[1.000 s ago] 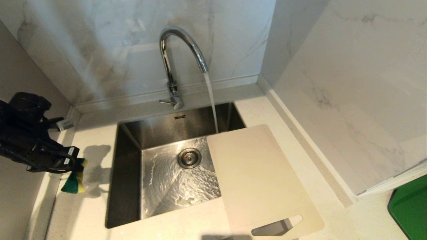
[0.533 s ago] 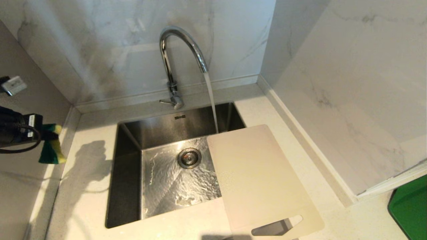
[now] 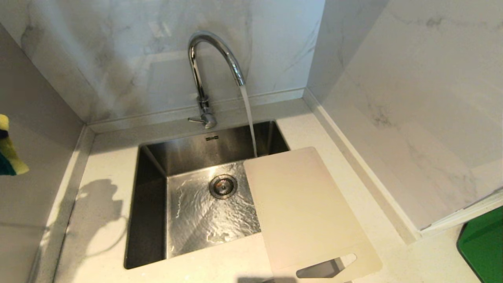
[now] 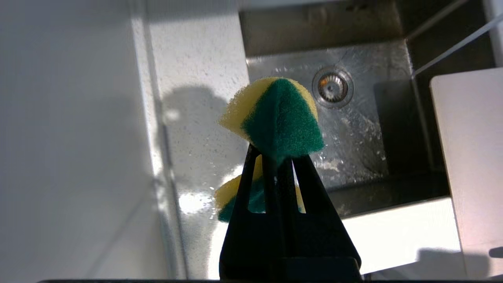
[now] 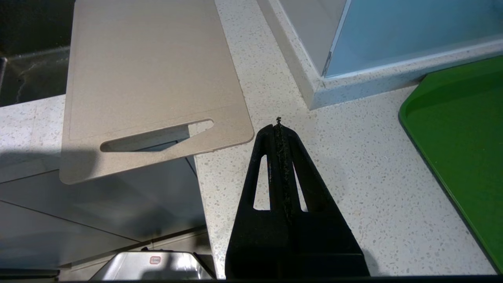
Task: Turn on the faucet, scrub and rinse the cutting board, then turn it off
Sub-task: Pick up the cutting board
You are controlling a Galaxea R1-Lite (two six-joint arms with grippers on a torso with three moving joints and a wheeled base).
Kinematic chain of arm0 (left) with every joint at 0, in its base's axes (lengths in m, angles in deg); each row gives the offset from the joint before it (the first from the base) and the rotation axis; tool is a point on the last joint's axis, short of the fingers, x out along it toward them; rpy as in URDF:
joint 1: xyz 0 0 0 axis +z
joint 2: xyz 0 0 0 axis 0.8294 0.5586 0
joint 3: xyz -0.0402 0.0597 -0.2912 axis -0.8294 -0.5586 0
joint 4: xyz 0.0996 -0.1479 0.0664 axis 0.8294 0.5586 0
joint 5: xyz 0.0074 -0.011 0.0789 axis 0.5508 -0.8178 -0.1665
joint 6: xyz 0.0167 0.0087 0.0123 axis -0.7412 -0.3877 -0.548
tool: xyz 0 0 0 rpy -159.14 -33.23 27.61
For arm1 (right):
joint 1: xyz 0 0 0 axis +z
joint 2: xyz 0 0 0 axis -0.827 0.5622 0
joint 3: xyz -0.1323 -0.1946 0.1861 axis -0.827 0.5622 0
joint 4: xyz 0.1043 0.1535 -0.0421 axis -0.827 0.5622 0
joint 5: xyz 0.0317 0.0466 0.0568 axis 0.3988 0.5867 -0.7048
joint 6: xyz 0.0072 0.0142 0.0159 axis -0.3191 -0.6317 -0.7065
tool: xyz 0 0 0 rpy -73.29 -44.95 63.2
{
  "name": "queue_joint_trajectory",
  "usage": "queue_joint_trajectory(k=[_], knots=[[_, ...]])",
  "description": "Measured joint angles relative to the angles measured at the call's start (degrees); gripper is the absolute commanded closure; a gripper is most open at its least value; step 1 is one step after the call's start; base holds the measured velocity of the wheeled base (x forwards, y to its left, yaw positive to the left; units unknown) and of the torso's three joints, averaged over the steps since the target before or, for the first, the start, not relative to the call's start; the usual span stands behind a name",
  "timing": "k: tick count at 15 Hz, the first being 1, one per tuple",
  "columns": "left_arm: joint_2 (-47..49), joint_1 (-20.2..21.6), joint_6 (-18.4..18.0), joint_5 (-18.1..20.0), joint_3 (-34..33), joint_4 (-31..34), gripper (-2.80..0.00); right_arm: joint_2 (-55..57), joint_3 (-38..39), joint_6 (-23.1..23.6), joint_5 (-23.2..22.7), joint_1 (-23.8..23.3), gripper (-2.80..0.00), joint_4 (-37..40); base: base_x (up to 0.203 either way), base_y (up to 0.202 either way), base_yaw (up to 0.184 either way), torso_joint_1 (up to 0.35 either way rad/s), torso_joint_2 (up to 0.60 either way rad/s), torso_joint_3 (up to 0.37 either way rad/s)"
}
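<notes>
- Left gripper (image 4: 277, 157): fingers (image 4: 251, 184) closed tight on a yellow-and-green scouring sponge (image 4: 275, 118), which is pinched and folded. It hangs in the air above the counter (image 4: 196, 59) on the left side of the sink; in the head view only the sponge's edge (image 3: 8, 151) shows, at the frame's left border.
- Right gripper (image 5: 279, 127): fingers pressed together, holding nothing, above the speckled counter near the board's handle end, between the board and a green tray (image 5: 459, 145).
- Cutting board (image 3: 306, 208): lies flat across the sink's right rim, handle slot nearest the robot and overhanging the counter's front edge, far end over the basin.
- Sink (image 3: 149, 204): steel basin, wet floor, round drain (image 3: 223, 186) at centre.
- Faucet (image 3: 208, 70): at the back of the sink, running; the stream (image 3: 249, 122) drops just behind the board's far edge.
</notes>
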Motion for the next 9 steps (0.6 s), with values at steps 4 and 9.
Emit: queue_joint_trajectory(k=[4, 9], knots=[[-7.3, 2.6, -2.4, 0.4, -5.0, -1.8, 0.00, 0.0, 0.0, 0.0, 0.0, 0.0, 0.00, 0.0, 0.000, 0.000, 0.000, 0.000, 0.00, 0.000], [-15.8, 4.6, -3.4, 0.2, -19.7, -10.3, 0.00, 0.0, 0.0, 0.0, 0.0, 0.0, 0.00, 0.0, 0.000, 0.000, 0.000, 0.000, 0.00, 0.000]])
